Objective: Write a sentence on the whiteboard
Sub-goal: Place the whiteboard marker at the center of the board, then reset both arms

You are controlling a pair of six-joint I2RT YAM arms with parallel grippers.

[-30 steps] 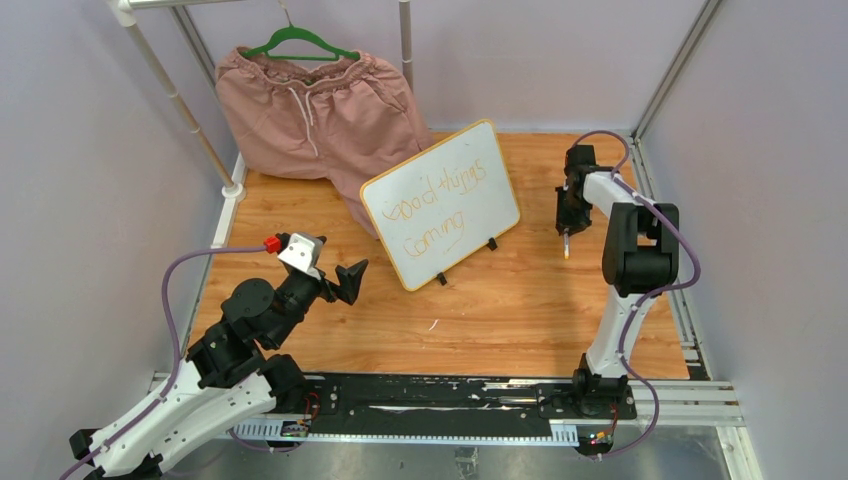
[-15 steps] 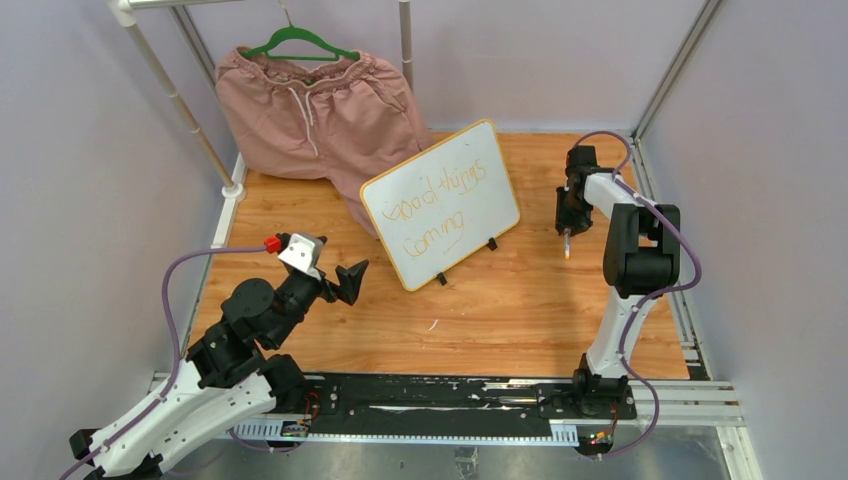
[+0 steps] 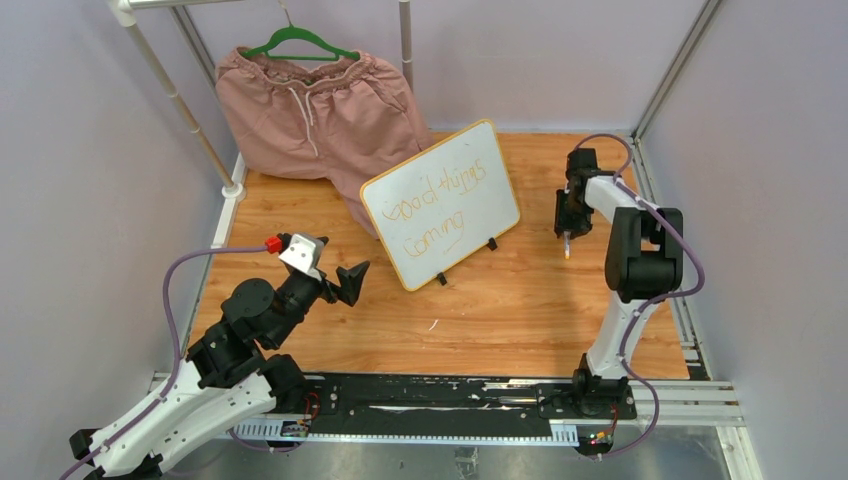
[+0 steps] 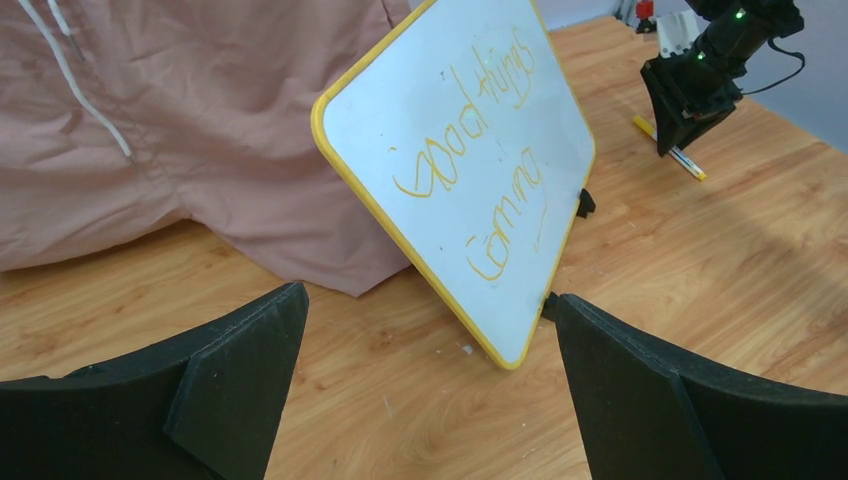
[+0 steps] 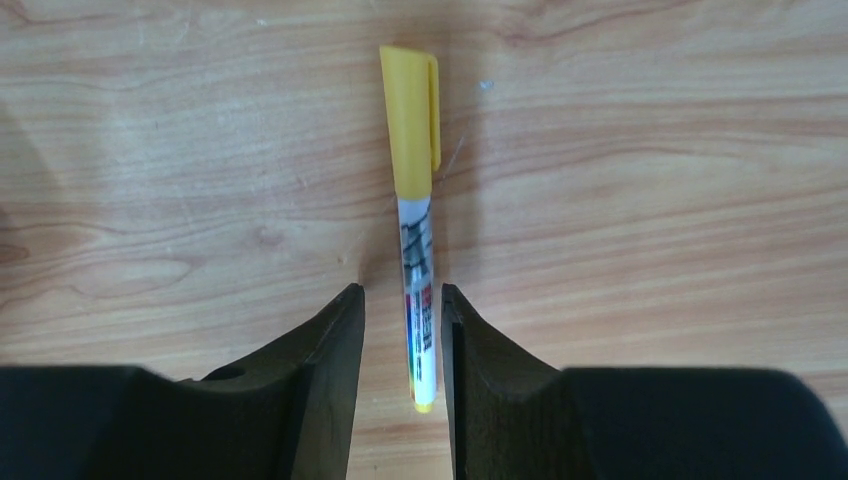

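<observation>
The whiteboard (image 3: 440,205) stands tilted on two black clip feet in the middle of the wooden table, with a yellow frame. The sentence (image 3: 437,202), in thin orange cursive, reads "good things coming" in two lines and is also plain in the left wrist view (image 4: 470,170). A yellow-capped marker (image 5: 418,230) lies flat on the table right of the board. My right gripper (image 5: 402,292) hangs over its tail end, jaws open with a gap on the left side. My left gripper (image 4: 430,300) is wide open, empty, raised and left of the board.
Pink shorts (image 3: 320,115) hang on a green hanger (image 3: 297,42) from a white rack behind the board, their hem reaching the table. A rack pole (image 3: 190,115) stands at the back left. Metal frame posts and grey walls close in the table's sides.
The right gripper's jaws have spread apart around the marker, which now rests on the table. The left arm and the board have not moved.
</observation>
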